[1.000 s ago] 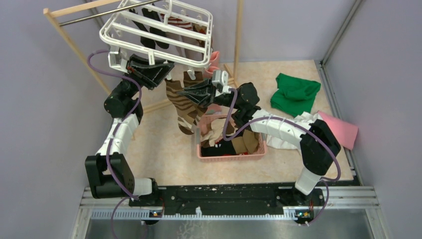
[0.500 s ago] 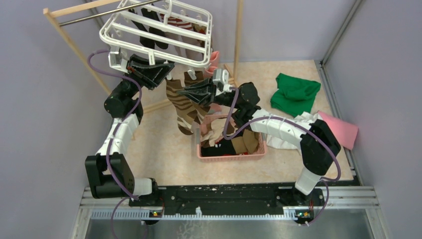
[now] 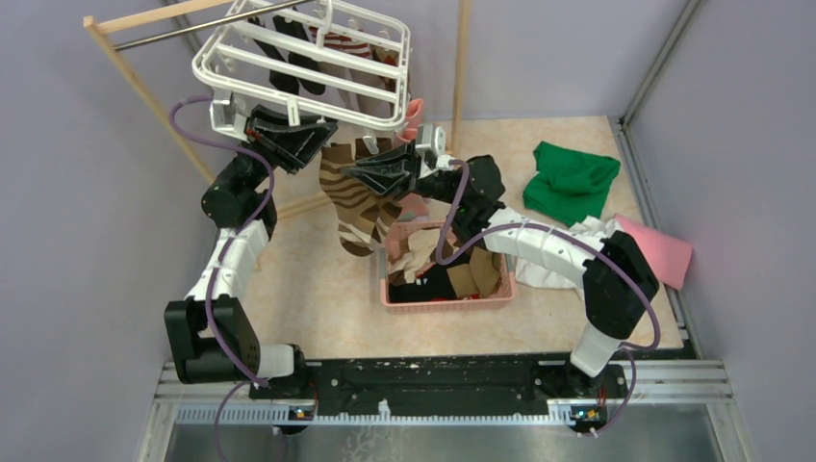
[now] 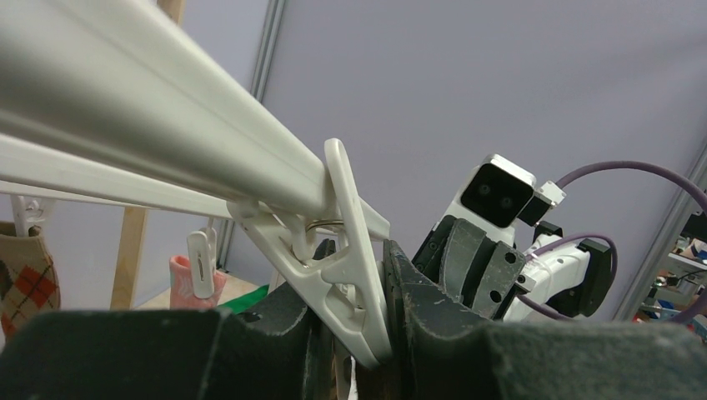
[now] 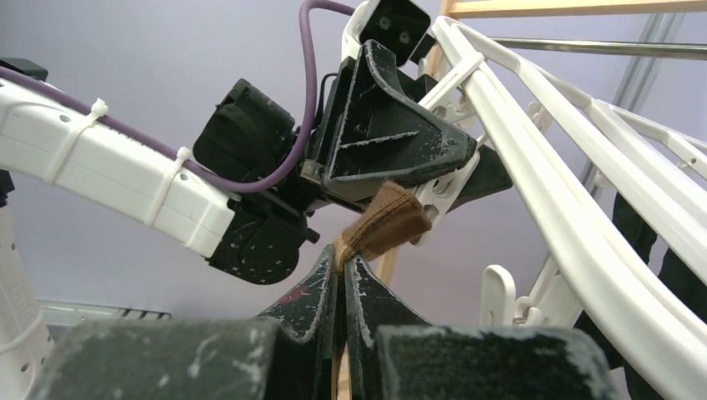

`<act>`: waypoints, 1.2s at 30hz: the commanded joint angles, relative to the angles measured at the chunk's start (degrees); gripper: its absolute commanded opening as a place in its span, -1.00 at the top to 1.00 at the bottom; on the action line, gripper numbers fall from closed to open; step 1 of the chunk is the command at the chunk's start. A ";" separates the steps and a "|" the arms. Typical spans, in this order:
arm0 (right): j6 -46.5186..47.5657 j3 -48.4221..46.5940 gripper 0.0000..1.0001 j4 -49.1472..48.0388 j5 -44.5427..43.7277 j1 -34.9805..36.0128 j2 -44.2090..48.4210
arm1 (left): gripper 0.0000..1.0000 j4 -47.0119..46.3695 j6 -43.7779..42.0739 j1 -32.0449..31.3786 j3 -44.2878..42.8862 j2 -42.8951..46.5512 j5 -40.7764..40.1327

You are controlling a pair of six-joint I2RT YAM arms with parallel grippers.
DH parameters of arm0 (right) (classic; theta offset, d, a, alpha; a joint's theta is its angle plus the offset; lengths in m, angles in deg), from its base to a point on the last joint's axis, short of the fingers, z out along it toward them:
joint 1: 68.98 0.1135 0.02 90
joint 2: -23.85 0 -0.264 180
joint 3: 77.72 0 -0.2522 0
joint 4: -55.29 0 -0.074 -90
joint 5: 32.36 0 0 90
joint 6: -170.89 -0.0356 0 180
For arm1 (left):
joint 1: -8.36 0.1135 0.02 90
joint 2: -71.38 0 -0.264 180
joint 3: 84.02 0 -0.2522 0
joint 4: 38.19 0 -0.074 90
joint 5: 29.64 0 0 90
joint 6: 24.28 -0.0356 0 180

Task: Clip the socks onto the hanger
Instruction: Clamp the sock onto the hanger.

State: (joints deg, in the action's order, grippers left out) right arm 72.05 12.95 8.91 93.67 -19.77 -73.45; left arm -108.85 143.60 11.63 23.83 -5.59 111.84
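Now | left hand [image 4: 360, 321] squeezes clip [image 4: 348, 225] | right hand [image 5: 342, 268] pinched tight on sock cuff [image 5: 388, 221] | push cuff up and forward from right hand, deep into clip mouth, before left lets go

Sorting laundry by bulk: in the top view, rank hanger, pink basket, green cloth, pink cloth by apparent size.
1. hanger, though nearer the camera.
2. pink basket.
3. green cloth.
4. pink cloth.
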 commanded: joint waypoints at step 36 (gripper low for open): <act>1.35 -1.57 1.00 0.92 -2.05 -1.09 1.11 | -0.96 -10.54 -4.86 -0.35 3.62 5.95 -2.18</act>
State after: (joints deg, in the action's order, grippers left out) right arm 72.20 10.88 10.42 92.16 -19.92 -73.47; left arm -108.96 142.77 11.48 25.81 -3.92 110.97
